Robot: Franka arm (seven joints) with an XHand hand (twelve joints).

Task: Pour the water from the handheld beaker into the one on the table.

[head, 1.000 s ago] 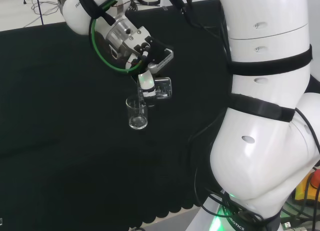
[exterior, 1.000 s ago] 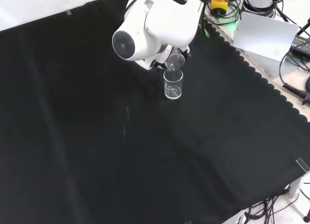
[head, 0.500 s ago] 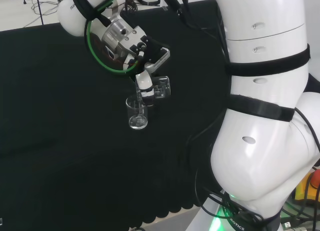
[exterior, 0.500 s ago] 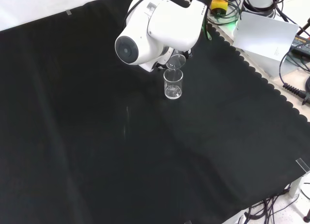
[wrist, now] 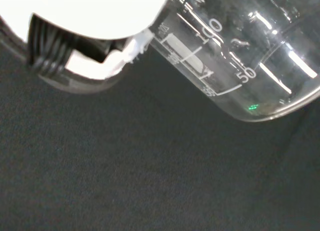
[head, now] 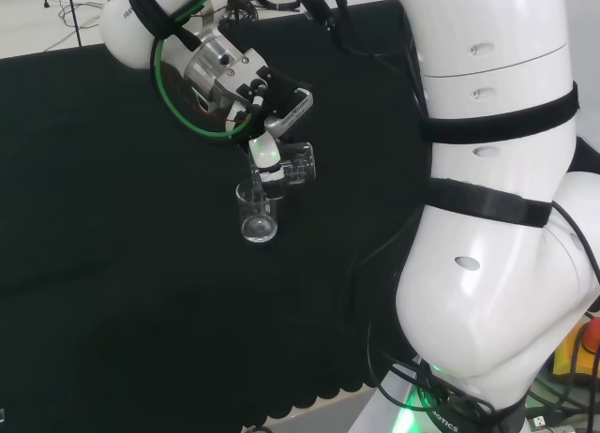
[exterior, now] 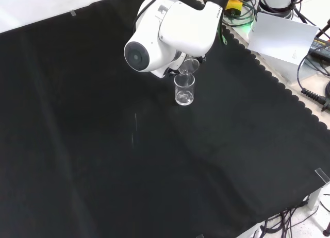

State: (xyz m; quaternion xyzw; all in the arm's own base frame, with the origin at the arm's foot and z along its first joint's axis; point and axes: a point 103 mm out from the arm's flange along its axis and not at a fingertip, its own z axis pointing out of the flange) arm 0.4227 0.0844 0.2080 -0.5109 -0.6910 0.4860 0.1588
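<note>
A small clear glass beaker (head: 257, 213) (exterior: 184, 89) stands upright on the black cloth with a little water at its bottom. My hand (head: 269, 155) is curled round a second clear beaker (head: 296, 165) (exterior: 189, 66), tipped steeply so that its lip sits over the standing beaker's rim. A thin stream of water runs down into the standing beaker in the head view. Up close in the wrist view, the held beaker (wrist: 240, 56) shows its printed scale, next to a black and white part of the hand (wrist: 80, 66).
The arm's big white links (head: 497, 199) rise at the right of the head view, and a white link with a round grey cap (exterior: 154, 45) stands before the hand in the front view. Cables, a yellow device and a white sheet (exterior: 283, 37) lie beyond the cloth's scalloped edge.
The wrist has turned further and shifted slightly left in the head view, tipping the held beaker more steeply over the standing one. The standing beaker has stayed in place.
</note>
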